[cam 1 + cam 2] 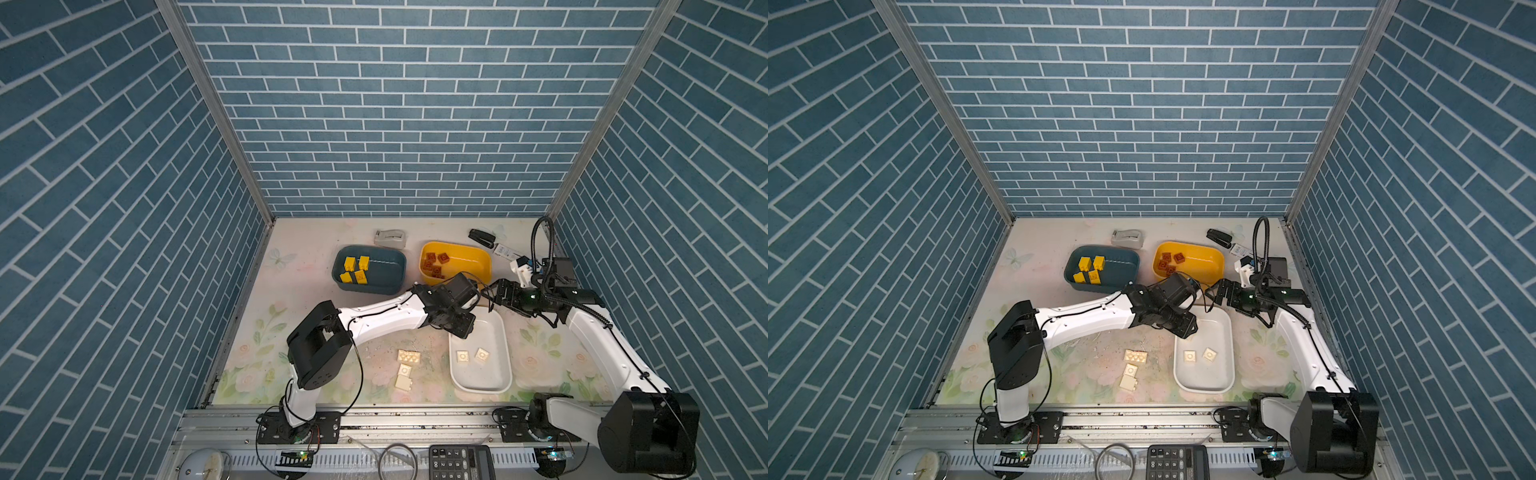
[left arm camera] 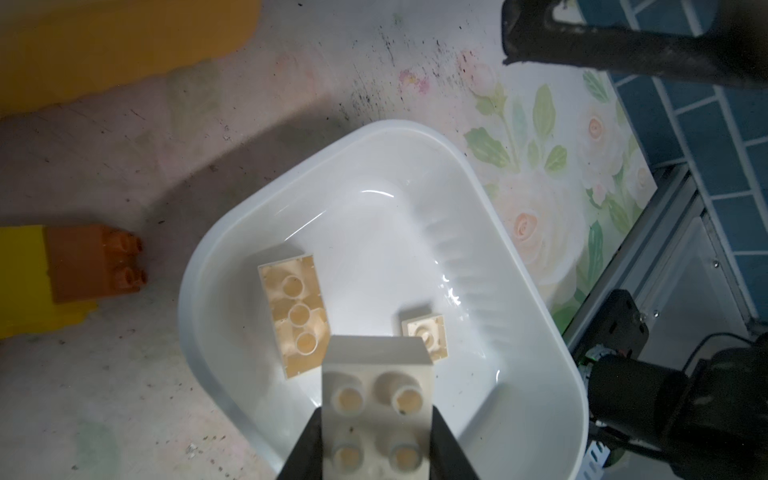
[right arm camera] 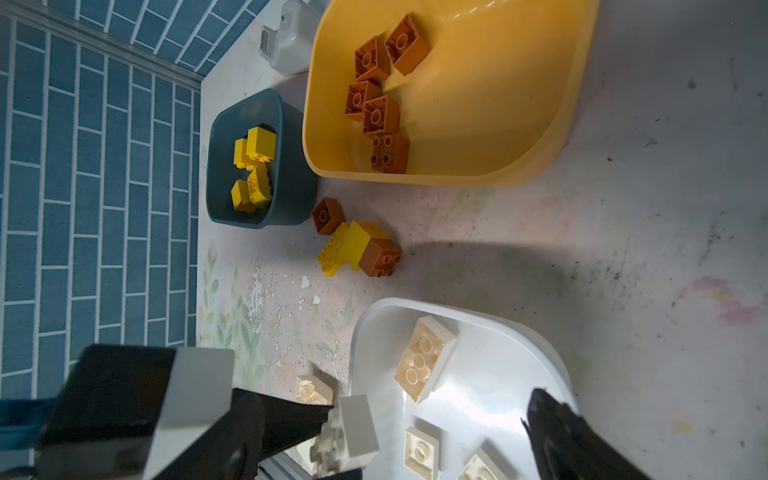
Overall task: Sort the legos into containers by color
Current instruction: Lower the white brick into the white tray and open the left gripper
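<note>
Between the closed fingers of the left gripper (image 2: 376, 415) sits a cream-white brick (image 2: 374, 357), square and smooth-sided, with four round studs showing. Below that claw lies the white tub (image 2: 415, 137). It holds an oblong cream brick (image 2: 297, 316) flipped hollow side up and two small square ones (image 2: 426, 336), also upturned. Just beside the left claw, the right gripper (image 1: 496, 297) hangs with its jaws spread wide, gripping nothing. Near it stands the yellow tub (image 1: 465, 266) with reddish-brown bricks (image 1: 435, 266) clustered at one end.
</note>
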Tool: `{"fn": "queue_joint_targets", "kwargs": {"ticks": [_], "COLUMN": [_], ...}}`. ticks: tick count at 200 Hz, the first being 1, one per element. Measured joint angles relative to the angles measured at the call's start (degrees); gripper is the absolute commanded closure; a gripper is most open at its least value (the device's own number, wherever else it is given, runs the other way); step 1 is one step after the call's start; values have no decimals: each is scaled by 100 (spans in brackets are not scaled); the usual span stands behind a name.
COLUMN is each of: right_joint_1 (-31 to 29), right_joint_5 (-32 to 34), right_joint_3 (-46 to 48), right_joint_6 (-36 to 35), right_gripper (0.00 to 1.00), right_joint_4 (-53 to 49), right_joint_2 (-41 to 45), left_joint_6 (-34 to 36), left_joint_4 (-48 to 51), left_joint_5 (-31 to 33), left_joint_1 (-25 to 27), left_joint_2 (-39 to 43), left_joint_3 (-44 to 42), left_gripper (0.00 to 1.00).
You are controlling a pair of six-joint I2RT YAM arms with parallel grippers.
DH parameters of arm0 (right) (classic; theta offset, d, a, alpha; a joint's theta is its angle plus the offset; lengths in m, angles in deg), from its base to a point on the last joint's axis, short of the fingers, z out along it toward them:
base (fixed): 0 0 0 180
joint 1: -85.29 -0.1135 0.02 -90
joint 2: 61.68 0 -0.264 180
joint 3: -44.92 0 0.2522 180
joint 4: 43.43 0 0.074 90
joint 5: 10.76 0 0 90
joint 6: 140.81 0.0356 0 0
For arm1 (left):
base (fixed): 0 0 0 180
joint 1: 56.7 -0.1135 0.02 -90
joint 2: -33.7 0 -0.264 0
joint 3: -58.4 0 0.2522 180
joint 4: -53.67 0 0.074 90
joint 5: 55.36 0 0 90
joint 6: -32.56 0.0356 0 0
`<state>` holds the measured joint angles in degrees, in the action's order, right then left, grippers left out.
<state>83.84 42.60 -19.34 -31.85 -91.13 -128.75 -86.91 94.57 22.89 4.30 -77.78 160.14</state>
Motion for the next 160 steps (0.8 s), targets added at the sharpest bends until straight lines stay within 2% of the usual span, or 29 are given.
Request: {"fn": "queue_joint_targets", "kwargs": {"ticks": [40,69,123,160], "right_joint_1": [229,341,376,376], "right_joint_5": [39,57,63,44], "right_joint_3": [-131,-162,-319,-345], "right_joint_6": [-197,-337,-446,-448], "right_gripper": [1,1,1,1], "right_joint_4": [-57,-157,-275,-289], "right_joint_2": [-33,-33,-46,-83], "left_joint_6": [-586,-831,-1005,-981], "left_joint_4": [-186,-243,-225,-146], "left_joint_5": [291,426,450,444], "left_joint_1": [74,76,76,59], "left_joint_2": [-365,-520,-640,-636], "left_joint_3": [291,299,616,660], "left_gripper": [77,67,50,45]}}
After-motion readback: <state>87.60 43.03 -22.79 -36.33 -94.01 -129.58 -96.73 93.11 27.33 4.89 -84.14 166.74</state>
